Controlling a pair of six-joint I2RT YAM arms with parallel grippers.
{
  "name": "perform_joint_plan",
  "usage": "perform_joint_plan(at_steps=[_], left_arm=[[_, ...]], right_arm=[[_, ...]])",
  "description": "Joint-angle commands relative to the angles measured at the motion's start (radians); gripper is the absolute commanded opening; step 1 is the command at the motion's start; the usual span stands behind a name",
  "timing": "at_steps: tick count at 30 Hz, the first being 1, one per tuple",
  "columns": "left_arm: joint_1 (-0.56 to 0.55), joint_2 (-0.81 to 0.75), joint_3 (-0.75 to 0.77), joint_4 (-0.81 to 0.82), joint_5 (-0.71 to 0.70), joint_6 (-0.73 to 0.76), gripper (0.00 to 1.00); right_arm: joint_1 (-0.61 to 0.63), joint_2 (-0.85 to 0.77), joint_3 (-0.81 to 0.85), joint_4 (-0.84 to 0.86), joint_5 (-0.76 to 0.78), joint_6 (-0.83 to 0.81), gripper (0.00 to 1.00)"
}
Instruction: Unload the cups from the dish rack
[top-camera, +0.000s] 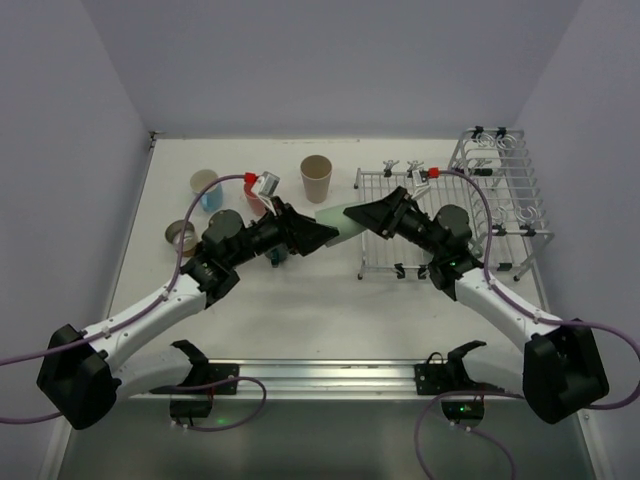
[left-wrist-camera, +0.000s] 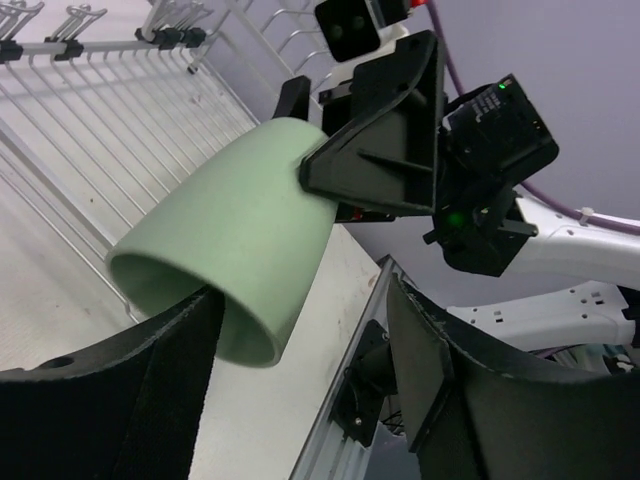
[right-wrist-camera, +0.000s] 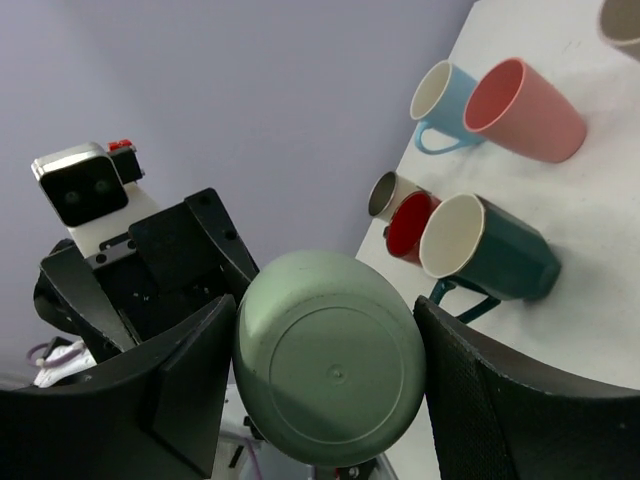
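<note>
Scanning now: nothing legible on the green cup (left-wrist-camera: 230, 245), no mark or brand on the dish rack (top-camera: 510, 190), and the other cups (right-wrist-camera: 525, 110) on the table are plain too. No words, labels or numbers can be read in any view.

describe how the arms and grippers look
The left arm and right arm have white links with black joints and bases. The left gripper and right gripper each have two black wedge-shaped fingers. A purple cable runs along each; a white camera box with red trim tops each wrist.
</note>
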Motion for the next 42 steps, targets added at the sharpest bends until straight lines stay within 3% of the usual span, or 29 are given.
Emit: perform_joint_plan(at_steps=[1, 4, 7, 8, 10, 11, 14, 18, 23, 27, 35, 42], left_arm=[[-0.016, 0.023, 0.008, 0.113, 0.031, -0.024, 0.65], [-0.02, 0.029, 0.008, 0.124, 0.022, -0.018, 0.5], [-0.02, 0.009, 0.011, 0.113, -0.008, 0.005, 0.17], [-0.02, 0.005, 0.022, 0.099, -0.021, 0.015, 0.0], [-0.02, -0.009, 0.038, 0.043, -0.064, 0.042, 0.0], [-0.019, -0.012, 0.057, 0.026, -0.076, 0.051, 0.0], [-0.019, -0.021, 0.15, -0.095, -0.155, 0.118, 0.0], [0.003, 0.018, 0.357, -0.418, -0.333, 0.259, 0.0], [0.194, 0.146, 0.621, -0.741, -0.306, 0.34, 0.0], [0.262, 0.268, 0.79, -0.949, -0.337, 0.425, 0.0], [0.296, 0.446, 1.024, -1.217, -0.446, 0.534, 0.0], [0.296, 0.623, 1.172, -1.369, -0.479, 0.574, 0.0]], right_arm=[[0.031, 0.033, -0.008, 0.143, -0.041, 0.066, 0.33], [0.059, 0.058, 0.003, 0.16, -0.047, 0.077, 0.33], [0.075, 0.079, 0.004, 0.176, -0.048, 0.088, 0.35], [0.08, 0.083, 0.0, 0.186, -0.048, 0.095, 0.45], [0.085, 0.092, -0.005, 0.196, -0.054, 0.1, 0.64], [0.086, 0.098, -0.008, 0.188, -0.057, 0.098, 0.82], [0.086, 0.081, -0.031, 0.15, -0.048, 0.079, 0.99], [0.086, 0.011, -0.046, -0.017, 0.001, -0.009, 0.99], [0.088, -0.095, -0.054, -0.196, 0.054, -0.111, 0.99], [0.088, -0.157, -0.017, -0.356, 0.108, -0.21, 0.99], [0.088, -0.252, 0.147, -0.759, 0.17, -0.489, 0.99], [0.086, -0.301, 0.133, -0.798, 0.235, -0.552, 0.99]])
